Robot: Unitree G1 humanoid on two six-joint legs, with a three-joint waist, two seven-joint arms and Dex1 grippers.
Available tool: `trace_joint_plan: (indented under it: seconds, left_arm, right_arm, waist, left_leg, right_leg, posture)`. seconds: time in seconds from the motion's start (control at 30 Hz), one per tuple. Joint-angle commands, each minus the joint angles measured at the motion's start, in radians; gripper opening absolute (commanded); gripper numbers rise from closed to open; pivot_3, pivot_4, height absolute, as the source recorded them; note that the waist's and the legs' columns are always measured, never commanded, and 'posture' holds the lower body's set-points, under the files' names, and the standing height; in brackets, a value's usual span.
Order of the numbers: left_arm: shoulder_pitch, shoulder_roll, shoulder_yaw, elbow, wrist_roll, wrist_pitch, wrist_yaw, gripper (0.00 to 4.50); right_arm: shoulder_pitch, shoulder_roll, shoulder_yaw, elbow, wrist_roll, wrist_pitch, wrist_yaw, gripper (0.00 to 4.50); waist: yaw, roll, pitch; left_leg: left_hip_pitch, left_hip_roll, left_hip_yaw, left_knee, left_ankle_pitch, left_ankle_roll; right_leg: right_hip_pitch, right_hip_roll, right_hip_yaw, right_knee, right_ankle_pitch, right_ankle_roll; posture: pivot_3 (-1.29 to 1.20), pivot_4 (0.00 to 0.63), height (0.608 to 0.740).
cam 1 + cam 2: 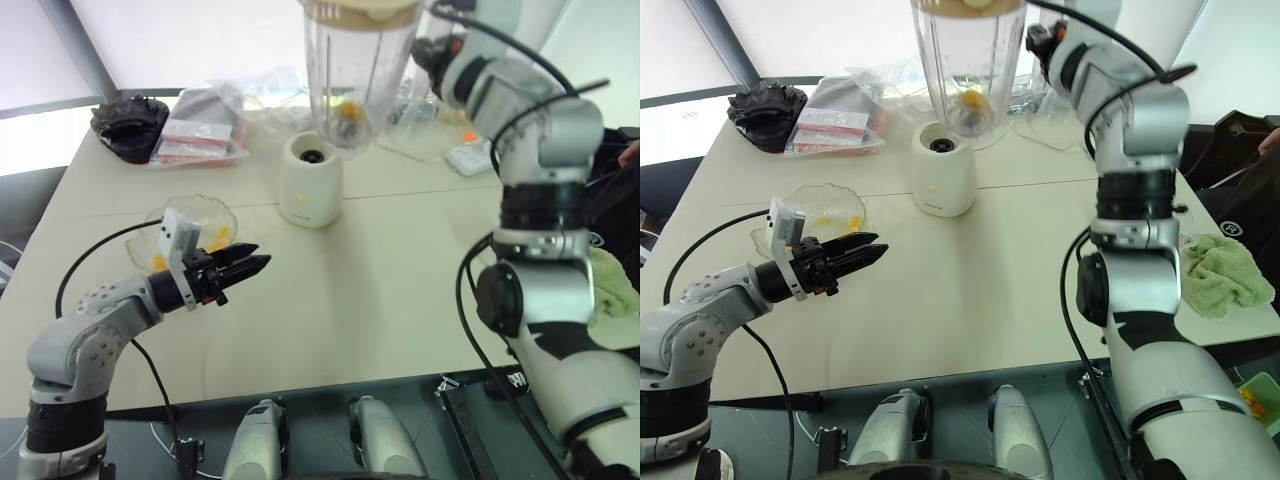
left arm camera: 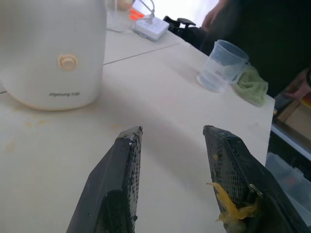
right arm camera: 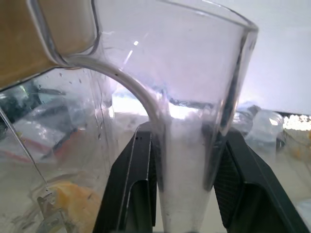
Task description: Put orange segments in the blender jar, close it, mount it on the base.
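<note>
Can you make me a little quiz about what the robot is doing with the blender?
1. True or false: the blender jar already sits on the base.
2. What does the right gripper hold? A) the jar's handle B) a green cloth C) a bowl
3. The left gripper is holding ____.

Key: 1 false, the jar is lifted above the base. 2 A. 3 nothing; its fingers are open.

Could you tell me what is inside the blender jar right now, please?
Orange segments lie at the bottom of the blender jar, lidded. The blade hub beneath them is hard to make out.
</note>
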State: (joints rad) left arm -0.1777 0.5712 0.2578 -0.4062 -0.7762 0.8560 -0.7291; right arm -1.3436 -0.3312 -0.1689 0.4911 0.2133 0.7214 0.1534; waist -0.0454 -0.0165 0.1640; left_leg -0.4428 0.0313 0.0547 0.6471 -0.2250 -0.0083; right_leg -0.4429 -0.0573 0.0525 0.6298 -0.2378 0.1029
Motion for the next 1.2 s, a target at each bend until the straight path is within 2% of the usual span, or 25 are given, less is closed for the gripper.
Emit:
trace_joint_plan:
  seconds: [0.03,0.3,0.47,0.93,1.2]
  left_arm:
    - [0.016,-0.002,0.032,-0.069,-0.031,-0.029,0.024,2.04]
    - [0.099,-0.031,0.040,-0.176,-0.051,-0.056,0.116,2.04]
    - [0.154,-0.037,0.032,-0.218,-0.063,-0.064,0.147,2.04]
    - [0.156,-0.026,0.025,-0.215,-0.070,-0.075,0.172,2.04]
    - [0.141,-0.021,0.013,-0.201,-0.073,-0.078,0.171,2.04]
  right_arm:
    - [-0.110,0.028,-0.006,0.187,-0.028,-0.199,-0.018,0.96]
    - [-0.223,0.100,-0.024,0.547,-0.053,-0.460,-0.058,0.96]
    - [-0.252,0.121,-0.029,0.645,-0.057,-0.531,-0.073,0.96]
    - [-0.270,0.177,-0.028,0.688,-0.060,-0.566,-0.093,0.96]
    - [-0.247,0.163,-0.018,0.684,-0.082,-0.574,-0.099,0.96]
  waist:
    - [-0.002,0.000,0.000]
    - [-0.002,0.000,0.001]
    - [-0.001,0.001,0.001]
    - [-0.002,0.001,0.001]
    - [-0.001,0.001,0.001]
  left_leg:
    - [0.000,0.000,0.000,0.000,0.000,0.000]
    - [0.000,0.000,0.001,0.000,0.000,0.000]
    - [0.000,0.000,0.000,0.000,0.000,0.000]
    - [0.000,0.000,-0.001,0.000,0.000,0.000]
    - [0.000,0.000,-0.001,0.000,0.000,0.000]
  right_leg:
    - [0.000,0.000,0.000,0.000,0.000,0.000]
    - [0.000,0.001,-0.001,0.000,0.002,0.004]
    - [0.000,0.001,-0.001,0.000,0.002,0.004]
    - [0.000,0.002,-0.002,0.000,0.000,0.000]
    - [0.001,0.002,-0.002,0.000,0.000,0.000]
  posture:
    - [0.00,0.150,0.740]
    - [0.00,0.150,0.740]
    - [0.00,0.150,0.740]
    - [0.00,0.150,0.740]
    - [0.00,0.150,0.740]
